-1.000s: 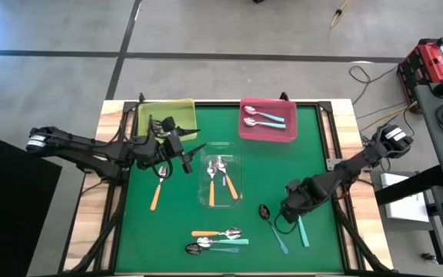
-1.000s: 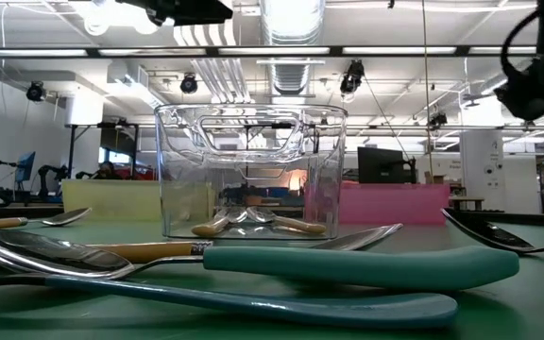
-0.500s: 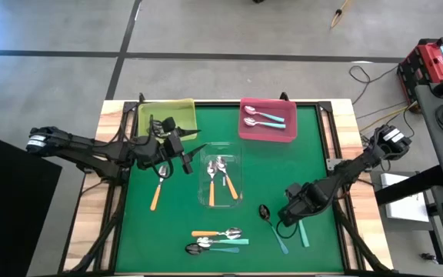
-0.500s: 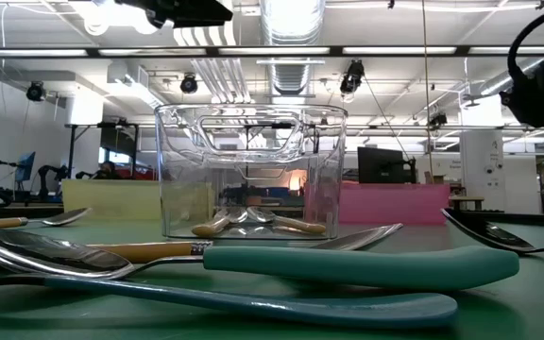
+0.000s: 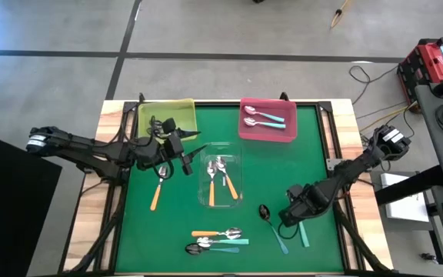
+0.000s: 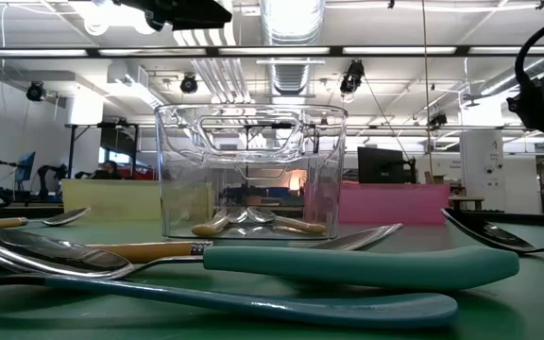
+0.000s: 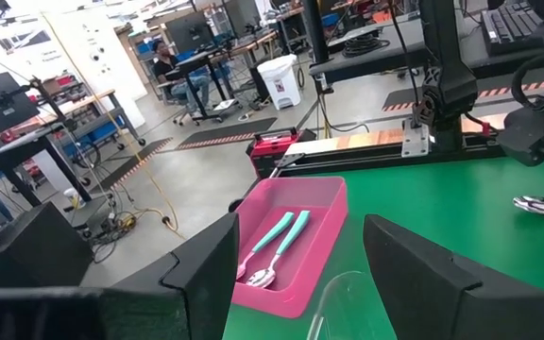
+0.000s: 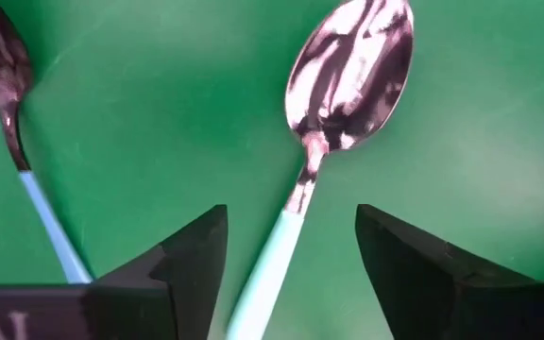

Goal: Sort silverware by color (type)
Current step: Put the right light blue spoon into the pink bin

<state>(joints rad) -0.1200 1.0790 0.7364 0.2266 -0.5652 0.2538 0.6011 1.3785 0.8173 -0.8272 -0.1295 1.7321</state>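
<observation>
Teal plastic and polished metal fill the right wrist view: a teal-handled spoon lies flat on the green tabletop, its handle running between the spread fingers of the right end effector, which stands wide and holds nothing. Beside it lies a dark-bowled spoon with a blue handle.

My judgement is that these spoons are light and stiff, slick at the bowl and thin enough to sit almost flush with the tabletop. The plastic handle, near its middle, looks like the better place to pinch, since the rounded bowl would likely slide out of the fingers.

At the near edge, 3 or 4 more spoons lie in a loose pile, orange and teal handles mixed. Farther in, the clear tray holds 2 orange-handled spoons, and another orange-handled spoon lies just below the left end effector, which hangs open above the tabletop near the yellow tray. At the far edge, the pink tray holds 2 teal-handled spoons.

Only the overhead view gives the whole layout and both arms. The table-level view shows how low the spoons lie, while the left wrist view looks into the pink tray from the side.
</observation>
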